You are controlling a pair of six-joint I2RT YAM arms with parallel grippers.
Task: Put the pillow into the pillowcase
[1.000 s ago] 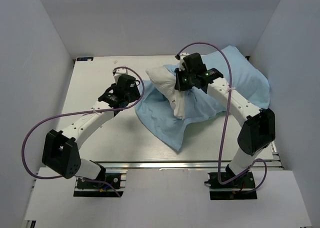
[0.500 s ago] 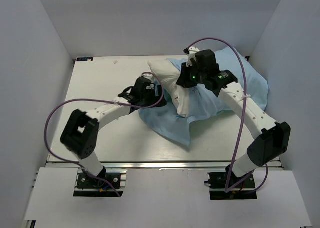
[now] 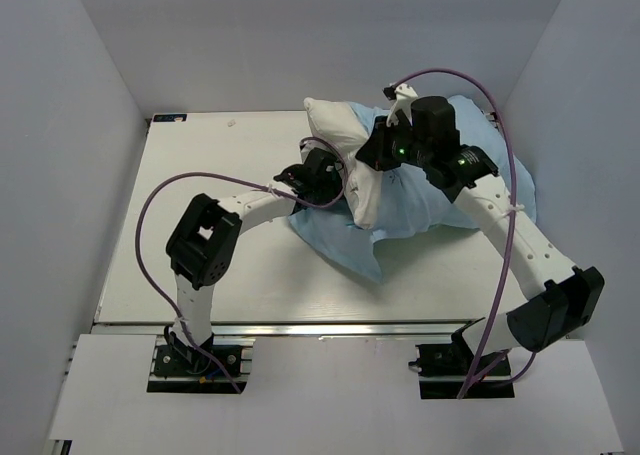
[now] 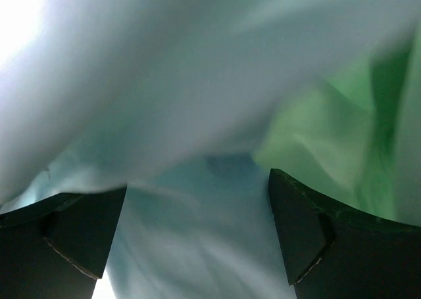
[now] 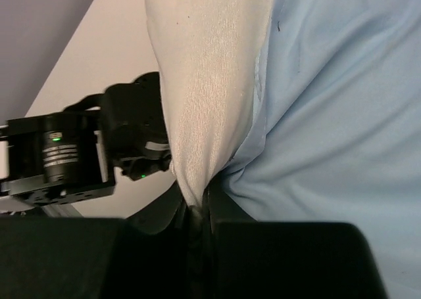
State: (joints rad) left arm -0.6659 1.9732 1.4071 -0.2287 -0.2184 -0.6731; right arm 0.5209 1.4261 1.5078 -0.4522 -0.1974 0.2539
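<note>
Pillow [image 3: 335,127] sits far-center on table [image 3: 200,225], draped over light-blue pillowcase [image 3: 340,243]. Right gripper [image 5: 199,210] pinches pillow fabric; left gripper [image 4: 197,233] spread wide, right up at pillowcase cloth.

From above, the light is bright and even and the focus is sharp. Only soft, faint shadows lie on the bench [image 3: 200,145] beside the pillow [image 3: 335,130]. The left wrist view is all blur: cloth [image 4: 197,82] too close to the lens, part blown out white, part tinted green. In the right wrist view the pillow's weave is crisp, and the foreground below the pillow is black and underexposed.
</note>
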